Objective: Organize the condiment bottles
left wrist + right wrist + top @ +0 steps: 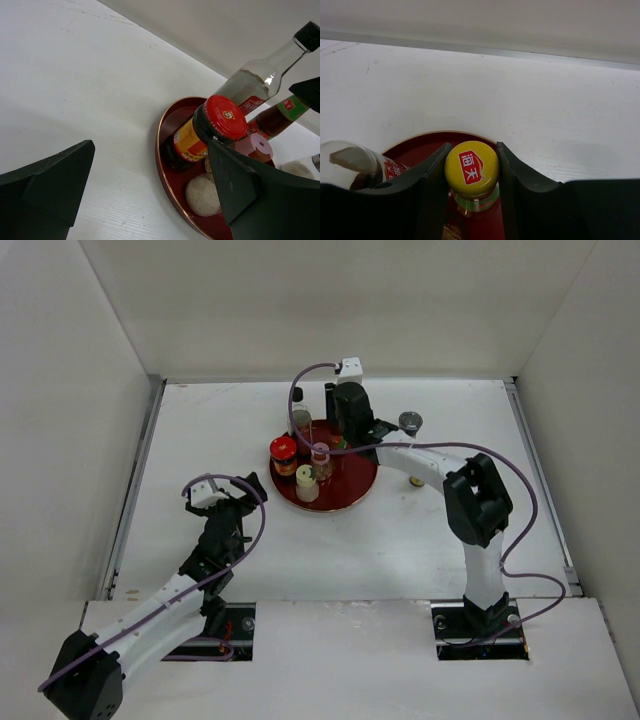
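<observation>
A dark-red plate (pixel 350 495) holds several condiment bottles: a red-capped jar (pixel 283 448), a cream-capped jar (pixel 307 488), a pink-capped bottle (pixel 320 452) and a tall clear bottle with a black cap (pixel 300 420). My right gripper (pixel 473 150) is shut on a yellow-capped bottle (pixel 471 167) that stands upright over the plate's back rim (pixel 420 142). My right gripper (pixel 348 425) hides this bottle from above. A grey-capped jar (pixel 410 422) stands on the table right of the plate. My left gripper (pixel 240 498) is open and empty, left of the plate.
In the left wrist view the red-capped jar (pixel 220 117), cream cap (pixel 202 195) and plate rim (pixel 162 165) lie just ahead of my right finger. A small yellowish thing (pixel 414 480) sits on the table partly under my right arm. White walls enclose the table.
</observation>
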Robot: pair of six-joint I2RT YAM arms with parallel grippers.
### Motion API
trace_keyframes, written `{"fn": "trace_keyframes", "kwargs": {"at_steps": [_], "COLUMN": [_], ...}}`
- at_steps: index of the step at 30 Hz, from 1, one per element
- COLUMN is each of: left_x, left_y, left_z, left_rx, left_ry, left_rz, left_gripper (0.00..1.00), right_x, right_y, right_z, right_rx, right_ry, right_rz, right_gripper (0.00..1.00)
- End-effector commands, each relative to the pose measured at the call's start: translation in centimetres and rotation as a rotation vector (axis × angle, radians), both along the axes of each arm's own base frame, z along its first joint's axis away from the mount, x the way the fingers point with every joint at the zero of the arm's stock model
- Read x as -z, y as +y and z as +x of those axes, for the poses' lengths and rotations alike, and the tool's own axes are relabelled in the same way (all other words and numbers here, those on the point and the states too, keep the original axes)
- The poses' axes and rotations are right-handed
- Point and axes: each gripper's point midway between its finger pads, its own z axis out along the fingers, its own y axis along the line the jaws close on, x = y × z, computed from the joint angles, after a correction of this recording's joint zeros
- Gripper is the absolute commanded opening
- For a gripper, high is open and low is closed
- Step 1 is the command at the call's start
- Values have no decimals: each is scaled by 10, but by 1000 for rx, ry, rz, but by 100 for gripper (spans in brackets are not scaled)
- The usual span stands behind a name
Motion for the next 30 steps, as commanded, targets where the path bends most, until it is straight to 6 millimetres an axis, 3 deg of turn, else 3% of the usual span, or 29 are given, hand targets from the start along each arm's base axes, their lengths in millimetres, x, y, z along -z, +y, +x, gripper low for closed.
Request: {"fn": "trace_keyframes", "kwargs": {"at_steps": [1, 5, 10, 19, 26, 30], "left_x": [-10, -10, -9, -13, -12, -13], "left_y": [-1, -4, -2, -1, -1, -1], "left_z": [2, 3, 3, 1, 1, 1], "left_rx": [5, 13, 10, 10, 10, 13], "left_ry": [-42, -38, -36, -52, -50, -51], "left_rz": [-37, -36, -36, -47, -45, -46], "left_gripper": [100, 100, 100, 100, 100, 100], "right_x": [-57, -47, -48, -29, -62, -88], "right_y": [20, 23, 32, 42, 26, -6], "right_z": [4, 1, -2, -21, -38, -52], "right_rx": [-20, -25, -46, -65, -58, -23], "right_ry": [-150, -142, -142, -107, -139, -168], "right_rz": [166, 169, 170, 157, 197, 227], "right_gripper": [33, 35, 37, 65, 75, 79]}}
